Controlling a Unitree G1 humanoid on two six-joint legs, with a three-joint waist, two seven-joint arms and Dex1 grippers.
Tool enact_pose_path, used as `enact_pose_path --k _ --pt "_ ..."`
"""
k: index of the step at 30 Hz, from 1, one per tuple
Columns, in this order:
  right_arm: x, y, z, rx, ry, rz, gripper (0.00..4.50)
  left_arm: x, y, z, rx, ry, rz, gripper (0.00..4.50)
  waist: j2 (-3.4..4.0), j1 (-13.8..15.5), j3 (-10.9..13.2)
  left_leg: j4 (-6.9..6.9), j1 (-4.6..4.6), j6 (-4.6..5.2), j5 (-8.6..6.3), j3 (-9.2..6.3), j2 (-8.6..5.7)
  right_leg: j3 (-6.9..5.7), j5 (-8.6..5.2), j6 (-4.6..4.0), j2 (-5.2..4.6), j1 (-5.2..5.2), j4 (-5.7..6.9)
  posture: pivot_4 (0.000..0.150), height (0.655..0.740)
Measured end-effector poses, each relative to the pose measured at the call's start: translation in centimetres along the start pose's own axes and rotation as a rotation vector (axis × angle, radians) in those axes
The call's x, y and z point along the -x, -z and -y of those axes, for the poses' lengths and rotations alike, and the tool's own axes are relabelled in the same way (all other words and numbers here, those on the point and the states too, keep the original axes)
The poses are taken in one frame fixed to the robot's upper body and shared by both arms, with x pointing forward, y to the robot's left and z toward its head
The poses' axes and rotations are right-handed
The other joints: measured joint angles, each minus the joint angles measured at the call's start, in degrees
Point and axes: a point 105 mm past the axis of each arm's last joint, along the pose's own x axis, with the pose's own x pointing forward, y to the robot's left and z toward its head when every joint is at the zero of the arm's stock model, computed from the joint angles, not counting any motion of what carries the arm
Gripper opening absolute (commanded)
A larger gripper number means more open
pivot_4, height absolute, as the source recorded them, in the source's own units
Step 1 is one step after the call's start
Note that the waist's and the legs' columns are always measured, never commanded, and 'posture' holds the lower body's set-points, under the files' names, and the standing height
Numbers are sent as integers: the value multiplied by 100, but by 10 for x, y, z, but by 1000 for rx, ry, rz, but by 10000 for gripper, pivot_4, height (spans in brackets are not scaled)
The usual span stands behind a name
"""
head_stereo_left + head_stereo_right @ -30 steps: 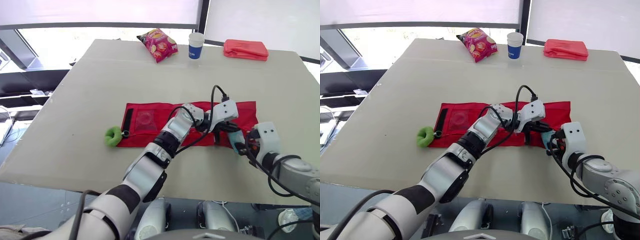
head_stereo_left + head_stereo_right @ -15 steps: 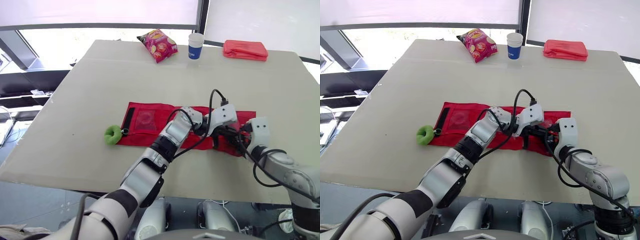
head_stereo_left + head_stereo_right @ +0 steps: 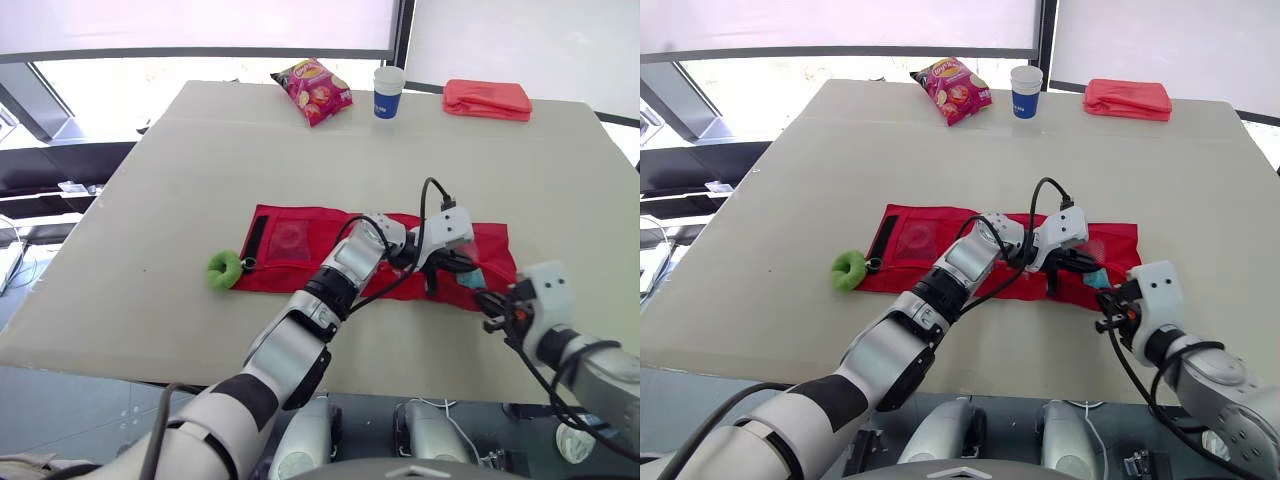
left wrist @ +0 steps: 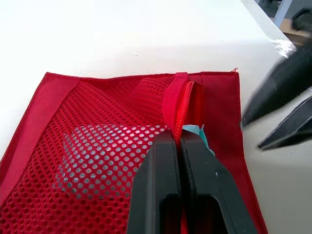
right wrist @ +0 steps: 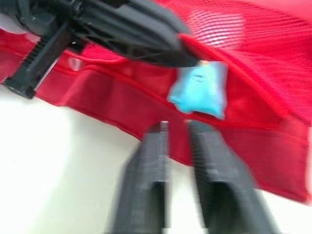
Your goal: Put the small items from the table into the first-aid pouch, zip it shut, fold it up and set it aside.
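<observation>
So here's where we're at: the red pouch (image 3: 280, 272) lies unfolded and flat in the middle of the table (image 3: 180, 180), long side running left to right. The left gripper (image 4: 175, 139) reaches across to the pouch's right half, and we can see its two black fingers pressed together, pinching the red zipper edge of the mesh pocket (image 4: 107, 146) and lifting it a bit so the pocket gapes. A teal packet (image 5: 200, 90) sits right at that opening, partly tucked under the mesh and partly poking out, just beside the left fingertips. Something pale shows through the mesh further in, but we can't tell what it is. The right gripper (image 5: 178, 129) hovers low over the table near the pouch's near right corner; its fingers are slightly apart with nothing between them, and it's clear of the packet. Over at the pouch's left end there's a black strap (image 3: 255, 240), and a green ring (image 3: 224, 270) lies on the table just beside that end, not in the pouch. Along the far edge of the table we've got a chip bag (image 3: 314, 90), a paper cup (image 3: 388, 92) and a red folded bundle (image 3: 487, 98), all well apart from the pouch.
</observation>
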Motion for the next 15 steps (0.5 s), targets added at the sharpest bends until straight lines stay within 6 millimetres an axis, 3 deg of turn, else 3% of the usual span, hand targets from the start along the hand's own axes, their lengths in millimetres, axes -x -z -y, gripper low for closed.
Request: enact_pose_path --k 2,6,10,13,15 --pt "-24 -6 8 -3 51 21 513 1 1 0 0 -1 -2 0 1 -3 0 1 0 -1 1 4 -1 3 0 0 1 -1 1 1500 7400" --pt "-51 -11 19 56 111 47 513 -1 -1 2 -13 4 4 0 2 16 0 0 -1 -6 4 2 -2 -1 0 0 2 -2 4 1500 7400" --pt "-47 -10 20 61 102 75 513 -3 -4 4 -35 7 8 0 3 26 -1 -3 -8 -14 8 -1 -2 -6 -3 3 1 -2 -4 1500 7400" --pt "-23 -3 11 51 41 77 9251 -6 -2 6 -43 1 14 0 3 35 -1 -6 -13 -7 4 -3 -2 -6 -3 5 0 -1 -16 1500 7400" --pt "-1 2 5 35 -1 68 19611 -7 0 7 -25 -14 28 6674 3 34 -1 -4 -13 0 0 -5 -2 -5 -3 5 -3 0 -16 1500 7400"
